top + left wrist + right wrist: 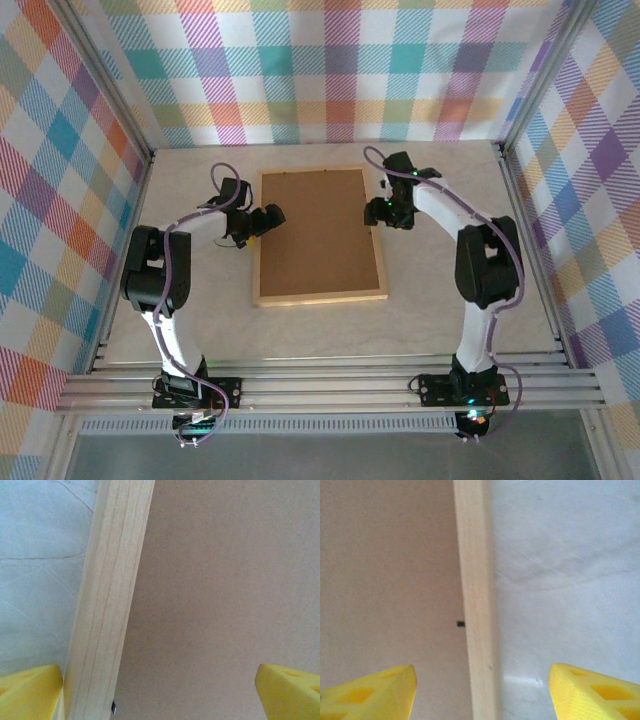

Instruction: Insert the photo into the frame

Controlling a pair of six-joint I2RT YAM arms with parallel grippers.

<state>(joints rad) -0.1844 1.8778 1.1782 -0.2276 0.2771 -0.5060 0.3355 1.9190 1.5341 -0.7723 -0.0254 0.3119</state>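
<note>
From above, the table [440, 300] is a pale cream surface with faint veining. It is boxed in on the left, far and right sides by cloth walls [330, 70] in pastel plaid, with metal rails [330, 385] along the near edge. The frame [320, 296] lies flat at the middle of the table, back side up, its brown backing board [320, 230] ringed by thin light wood. The left gripper [262, 220] sits at the frame's left edge and the right gripper [385, 212] at its right edge, both toward the far half. At this distance I cannot tell how their jaws stand.

The left wrist view settles that arm. Its yellow fingers [30, 692] are spread wide, one over the bare table and the other over the backing board, with the left wooden rail between them and nothing pinched. The wood grain shows, and so do fine cracks in the table's surface. A small dark tab [114, 708] sits at the rail's inner edge.

In the right wrist view the yellow fingertips [370, 692] are also apart, straddling the right rail without gripping it. Another dark tab [460, 624] lies against that rail on the board side.
</note>
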